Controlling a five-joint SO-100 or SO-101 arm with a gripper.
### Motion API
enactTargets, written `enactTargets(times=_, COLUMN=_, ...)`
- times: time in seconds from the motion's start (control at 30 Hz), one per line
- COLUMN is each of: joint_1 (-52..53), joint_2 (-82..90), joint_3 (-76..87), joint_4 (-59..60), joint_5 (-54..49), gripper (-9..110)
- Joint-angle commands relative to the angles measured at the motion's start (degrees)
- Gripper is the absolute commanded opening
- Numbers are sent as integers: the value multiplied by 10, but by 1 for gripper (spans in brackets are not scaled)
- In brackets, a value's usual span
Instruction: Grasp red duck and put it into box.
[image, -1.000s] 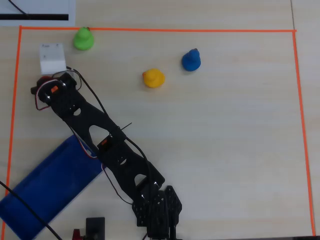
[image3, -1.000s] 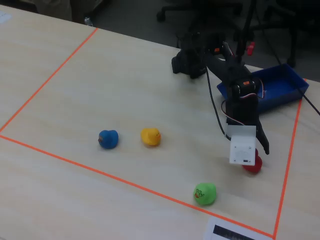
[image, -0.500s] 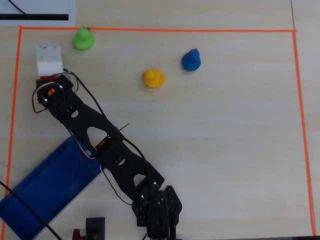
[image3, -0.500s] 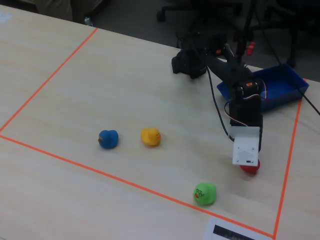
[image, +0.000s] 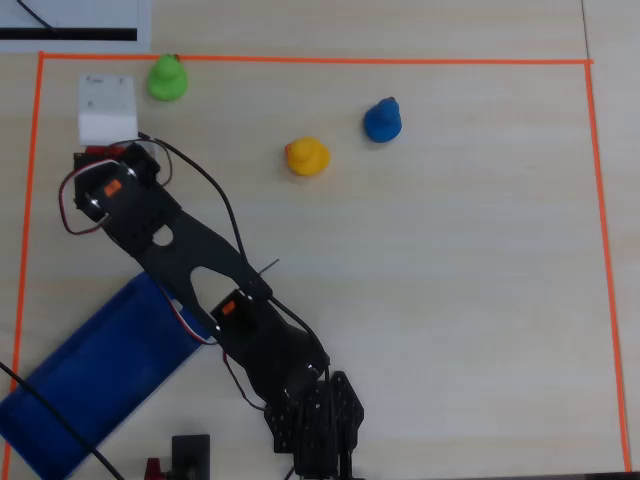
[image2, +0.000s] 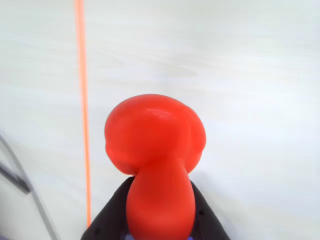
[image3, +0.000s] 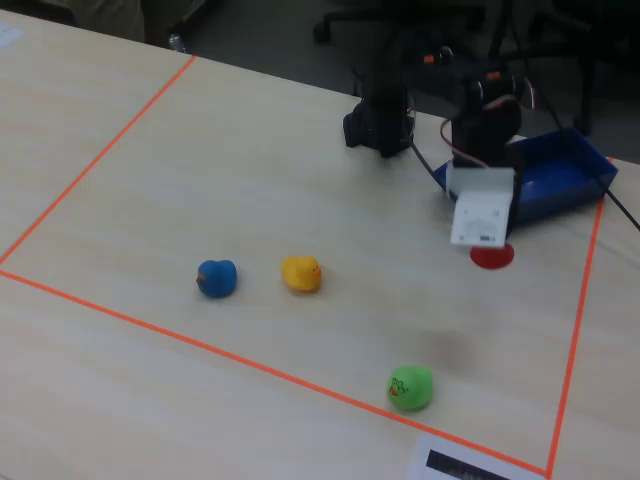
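Observation:
The red duck (image2: 155, 150) fills the middle of the wrist view, pinched between two black jaws that rise from the bottom edge. My gripper (image2: 160, 202) is shut on it. In the fixed view the red duck (image3: 491, 255) hangs above the table, just under the white wrist camera housing (image3: 482, 215), with my gripper (image3: 490, 248) around it. The box (image3: 562, 168), a low blue tray, lies just behind and to the right of it there. In the overhead view the box (image: 90, 380) sits at the lower left, and the duck is almost wholly hidden under the arm.
A green duck (image: 167, 78) (image3: 409, 387), a yellow duck (image: 307, 156) (image3: 301, 273) and a blue duck (image: 382, 120) (image3: 216, 278) stand on the table inside the orange tape border (image: 300, 60). The arm's base (image: 315, 425) and cables sit beside the box.
The gripper closed on the red duck and has lifted it off the table, drawing back toward the blue box. The other ducks have not moved.

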Motion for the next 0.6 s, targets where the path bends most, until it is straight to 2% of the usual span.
enactTargets(times=0.0, joint_1=-4, joint_2=261, joint_3=112, joint_4=11, joint_5=-1, gripper=0)
enactTargets(times=0.17, joint_1=-53, joint_2=487, joint_3=410, joint_4=2, joint_5=3, gripper=0)
enactTargets(times=0.27, joint_1=-85, joint_2=569, joint_3=527, joint_4=-4, joint_5=25, gripper=0)
enactTargets(times=0.57, joint_1=-182, joint_2=620, joint_3=655, joint_4=-25, joint_5=156, gripper=0)
